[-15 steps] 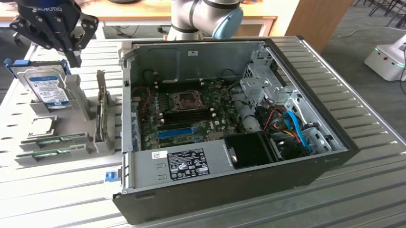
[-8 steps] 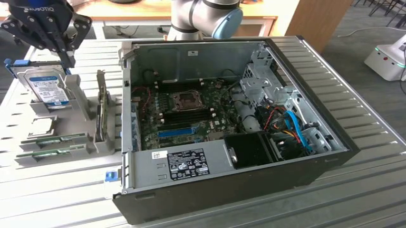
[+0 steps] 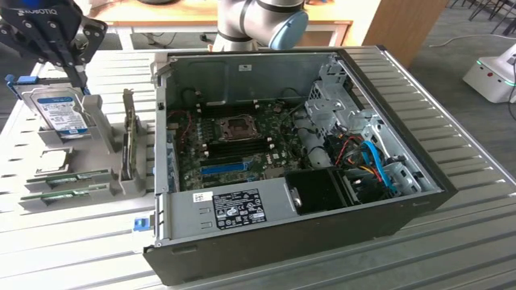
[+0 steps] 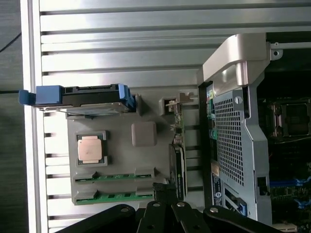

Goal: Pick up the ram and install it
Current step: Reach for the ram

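Ram, a long, narrow green circuit-board stick (image 3: 60, 194) with a pale label, lies flat in the outermost slot of a grey moulded plastic holder (image 3: 113, 192). The holder sits on the ribbed metal table (image 3: 451, 241), at the exterior view's left. A 2nd look-alike green stick (image 3: 69, 179) lies parallel in the next slot, near but apart. Neither is held.

Black 2-finger gripper (image 3: 79, 78) hangs above the silver hard drive with a blue-white label (image 3: 60, 112), which stands upright in a blue caddy at the holder's far end. Its fingers are pressed together, pinching nothing.

Exterior view supplies the open black tower computer case (image 3: 419, 205), lying on its side just beside the holder. Its green motherboard (image 3: 241, 145) and blue and orange cables (image 3: 375, 163) are exposed.

Wrist view, looking down, supplies the layout. The ram (image 4: 114, 195) and the 2nd stick (image 4: 114, 175) lie side by side. A square copper-topped processor chip (image 4: 91, 149) sits between them and the hard drive (image 4: 92, 99). A dark expansion card (image 4: 177, 160) stands on edge between the slots and the case. The gripper (image 4: 164, 193) is closed near the ram's end.
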`<control>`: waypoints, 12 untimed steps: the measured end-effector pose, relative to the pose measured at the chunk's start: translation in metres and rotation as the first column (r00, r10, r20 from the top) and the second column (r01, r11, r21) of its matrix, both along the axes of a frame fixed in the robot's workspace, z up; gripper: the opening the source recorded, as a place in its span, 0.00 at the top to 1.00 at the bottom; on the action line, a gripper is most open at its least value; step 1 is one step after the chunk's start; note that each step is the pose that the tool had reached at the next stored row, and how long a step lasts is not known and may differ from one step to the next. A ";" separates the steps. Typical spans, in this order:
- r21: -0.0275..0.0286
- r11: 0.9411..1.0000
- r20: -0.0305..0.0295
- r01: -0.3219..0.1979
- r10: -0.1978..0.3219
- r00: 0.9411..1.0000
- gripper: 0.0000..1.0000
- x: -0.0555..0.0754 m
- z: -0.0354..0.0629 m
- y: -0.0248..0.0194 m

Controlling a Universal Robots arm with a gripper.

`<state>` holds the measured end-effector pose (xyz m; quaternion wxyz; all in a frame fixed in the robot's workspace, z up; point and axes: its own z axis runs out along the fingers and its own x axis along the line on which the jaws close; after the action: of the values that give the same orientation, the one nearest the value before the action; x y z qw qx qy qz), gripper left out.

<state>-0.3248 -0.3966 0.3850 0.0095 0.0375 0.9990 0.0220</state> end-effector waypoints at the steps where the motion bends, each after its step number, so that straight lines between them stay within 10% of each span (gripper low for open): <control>1: 0.000 1.000 0.000 0.000 0.000 1.000 0.90 -0.002 0.0000 0.0000; 12: 0.000 1.000 -0.001 0.000 0.000 1.000 0.90 -0.019 -0.0003 0.0000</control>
<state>-0.3433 -0.3966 0.3848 0.0089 0.0375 0.9990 0.0220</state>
